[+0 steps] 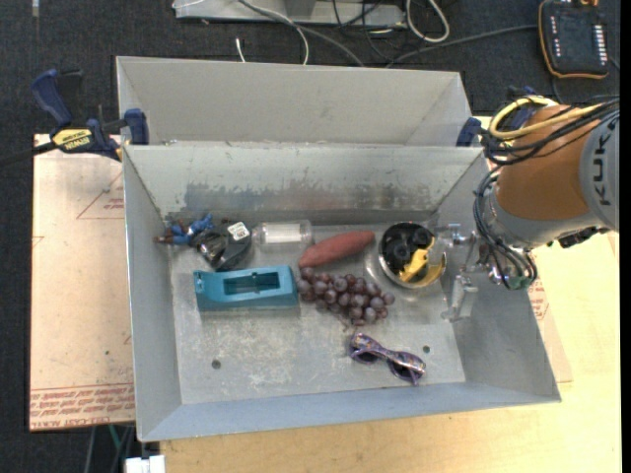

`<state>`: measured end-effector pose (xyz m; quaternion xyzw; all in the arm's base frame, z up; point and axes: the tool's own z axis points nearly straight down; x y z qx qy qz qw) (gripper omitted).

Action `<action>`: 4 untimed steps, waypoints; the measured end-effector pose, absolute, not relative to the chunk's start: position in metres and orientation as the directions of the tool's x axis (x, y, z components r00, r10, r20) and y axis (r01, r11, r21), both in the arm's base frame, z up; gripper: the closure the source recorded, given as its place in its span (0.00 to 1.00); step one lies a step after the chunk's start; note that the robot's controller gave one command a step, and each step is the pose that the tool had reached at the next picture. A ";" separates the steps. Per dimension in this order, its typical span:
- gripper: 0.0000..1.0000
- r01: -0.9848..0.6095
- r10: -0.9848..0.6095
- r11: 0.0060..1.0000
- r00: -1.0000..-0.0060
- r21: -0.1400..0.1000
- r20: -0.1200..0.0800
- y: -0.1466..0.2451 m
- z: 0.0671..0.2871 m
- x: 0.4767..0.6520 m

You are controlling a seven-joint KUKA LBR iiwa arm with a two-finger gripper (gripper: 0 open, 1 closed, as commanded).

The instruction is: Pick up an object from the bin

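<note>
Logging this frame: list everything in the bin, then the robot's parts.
clamp-like piece: 1, blue, back left
tagged item: 1, black with white tag, beside the clamp-like piece
clear tube: 1, transparent, back wall
sausage-shaped piece: 1, red-brown, back centre
bowl: 1, dark inside, back right, yellow piece in it
block: 1, teal, left centre
grape bunch: 1, dark purple, centre
glasses: 1, purple, front right
bin: 1, grey
gripper: 1, silver, right of bowl
arm: 1, orange, right
</note>
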<state>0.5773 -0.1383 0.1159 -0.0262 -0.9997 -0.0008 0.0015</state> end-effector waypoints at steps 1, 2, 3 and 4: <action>0.00 0.423 0.423 0.906 -0.906 0.003 -0.004 -0.090 0.160 0.570; 0.00 0.632 0.632 0.775 -0.775 0.002 0.000 -0.141 0.095 0.566; 0.00 0.538 0.538 0.843 -0.843 0.004 -0.005 -0.064 0.117 0.608; 0.00 0.797 0.797 0.604 -0.604 0.000 0.005 -0.101 0.102 0.583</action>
